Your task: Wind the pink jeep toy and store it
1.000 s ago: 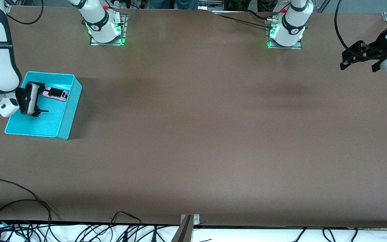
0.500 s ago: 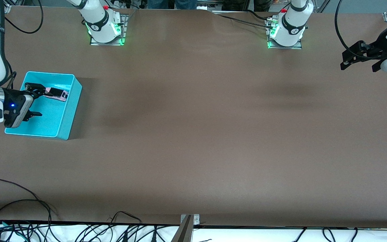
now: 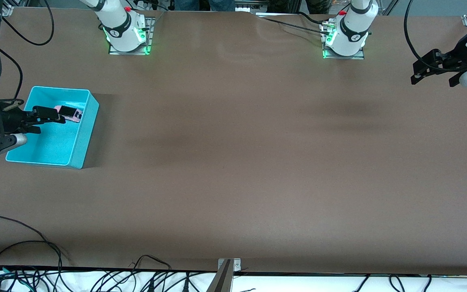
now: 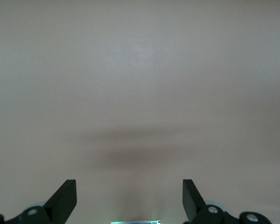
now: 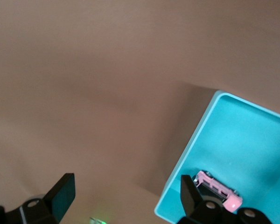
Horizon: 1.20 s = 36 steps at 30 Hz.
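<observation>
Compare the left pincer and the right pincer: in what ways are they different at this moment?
The right pincer is over the turquoise bin, next to the pink jeep toy lying inside it; the left pincer hangs over bare table at the left arm's end, waiting. The right wrist view shows bin and toy; the left wrist view shows only table. Both are open and hold nothing.

no readable text, labels or numbers on the table, arms or bin; lettering on right arm illegible
</observation>
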Each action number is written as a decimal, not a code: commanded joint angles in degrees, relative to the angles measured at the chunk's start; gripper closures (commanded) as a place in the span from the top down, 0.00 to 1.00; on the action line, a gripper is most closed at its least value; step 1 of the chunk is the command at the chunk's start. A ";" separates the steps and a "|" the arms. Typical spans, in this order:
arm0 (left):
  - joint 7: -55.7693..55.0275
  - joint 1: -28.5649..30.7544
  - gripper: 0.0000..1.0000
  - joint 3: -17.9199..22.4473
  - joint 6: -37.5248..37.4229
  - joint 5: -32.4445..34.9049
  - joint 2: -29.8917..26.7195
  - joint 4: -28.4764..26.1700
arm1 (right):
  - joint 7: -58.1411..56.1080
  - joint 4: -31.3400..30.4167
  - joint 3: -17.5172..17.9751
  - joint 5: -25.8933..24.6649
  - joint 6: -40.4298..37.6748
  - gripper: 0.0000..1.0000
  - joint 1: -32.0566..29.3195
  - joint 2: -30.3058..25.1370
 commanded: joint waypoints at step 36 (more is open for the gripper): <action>0.11 0.88 1.00 0.08 -0.75 -1.31 -0.22 0.21 | 24.63 0.06 28.41 -16.66 2.38 1.00 -17.19 -9.84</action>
